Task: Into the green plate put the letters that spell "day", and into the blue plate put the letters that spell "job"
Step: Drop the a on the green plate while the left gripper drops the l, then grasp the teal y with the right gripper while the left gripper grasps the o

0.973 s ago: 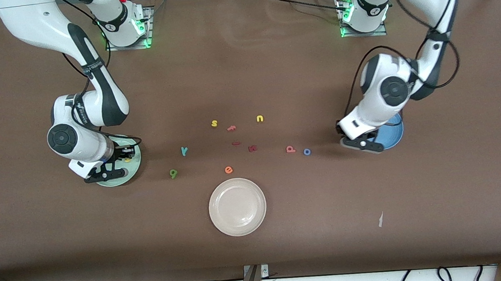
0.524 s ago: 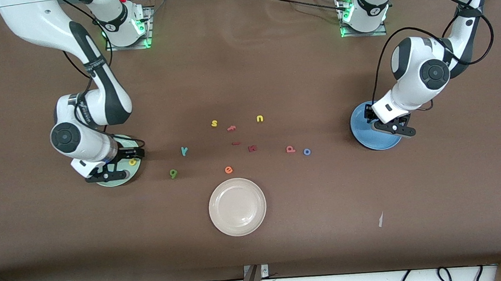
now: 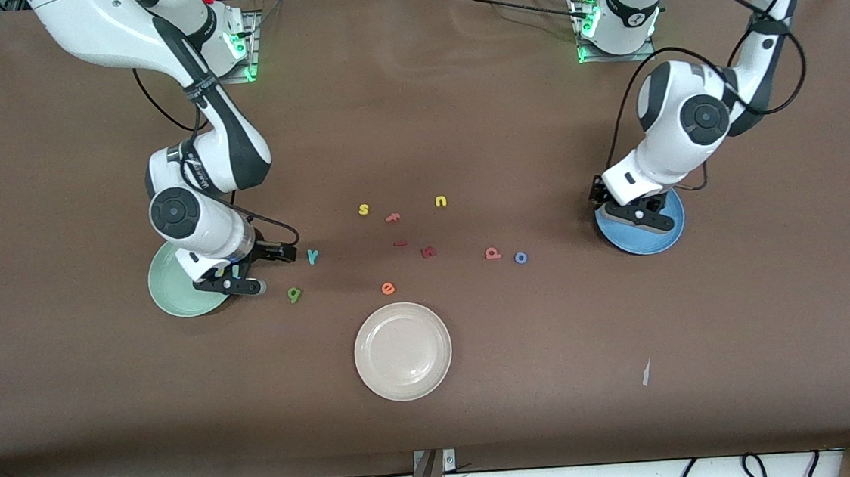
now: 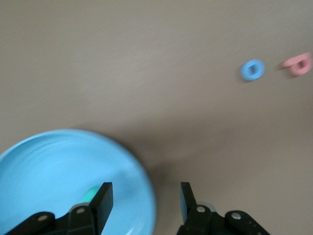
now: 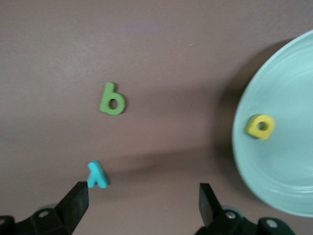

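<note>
We see right gripper over bare surface beside green plate, fingers wide, empty. Yellow "d" in green plate; teal "y", green "b" on surface nearby. Left gripper over blue plate rim, fingers apart, empty; teal piece in plate. Blue "o", salmon "p" on surface.

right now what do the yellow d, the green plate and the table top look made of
Yellow d: probably foam, matte, with thick cut edges and no shine. Green plate: likely smooth plastic or melamine; its rim shows soft streaky highlights, though glazed ceramic is possible. Table top: flat matte brown sheet, perhaps paper or mat; faint ripples near the arms' bases.
</note>
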`<action>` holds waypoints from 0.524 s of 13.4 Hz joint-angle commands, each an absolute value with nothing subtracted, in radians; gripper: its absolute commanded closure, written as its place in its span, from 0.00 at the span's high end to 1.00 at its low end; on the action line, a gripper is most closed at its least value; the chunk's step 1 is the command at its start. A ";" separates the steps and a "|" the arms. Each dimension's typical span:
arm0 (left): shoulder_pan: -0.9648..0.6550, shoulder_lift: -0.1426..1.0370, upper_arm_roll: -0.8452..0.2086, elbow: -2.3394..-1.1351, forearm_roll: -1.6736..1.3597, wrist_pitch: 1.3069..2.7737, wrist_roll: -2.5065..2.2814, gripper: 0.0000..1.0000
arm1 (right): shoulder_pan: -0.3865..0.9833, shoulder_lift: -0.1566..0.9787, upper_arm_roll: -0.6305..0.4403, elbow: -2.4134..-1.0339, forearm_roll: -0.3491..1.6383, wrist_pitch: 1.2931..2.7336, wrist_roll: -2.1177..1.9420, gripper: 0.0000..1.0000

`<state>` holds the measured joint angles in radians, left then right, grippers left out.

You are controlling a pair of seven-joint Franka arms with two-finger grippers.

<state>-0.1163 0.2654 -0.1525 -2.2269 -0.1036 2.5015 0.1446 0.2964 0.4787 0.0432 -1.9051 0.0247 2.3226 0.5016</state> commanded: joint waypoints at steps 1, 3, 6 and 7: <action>-0.201 0.400 -0.150 -2.114 -0.205 2.537 0.143 0.65 | 0.328 0.503 0.044 -1.901 0.025 2.373 0.615 1.00; -0.262 0.465 -0.149 -2.025 -0.209 2.545 0.140 0.65 | 0.347 0.528 0.044 -1.899 0.025 2.402 0.647 1.00; -0.324 0.529 -0.129 -1.912 -0.209 2.545 0.089 0.65 | 0.371 0.569 0.044 -1.879 0.025 2.433 0.689 0.99; -0.331 0.546 -0.120 -1.895 -0.209 2.548 0.086 0.65 | 0.383 0.575 0.044 -1.868 0.025 2.433 0.708 0.99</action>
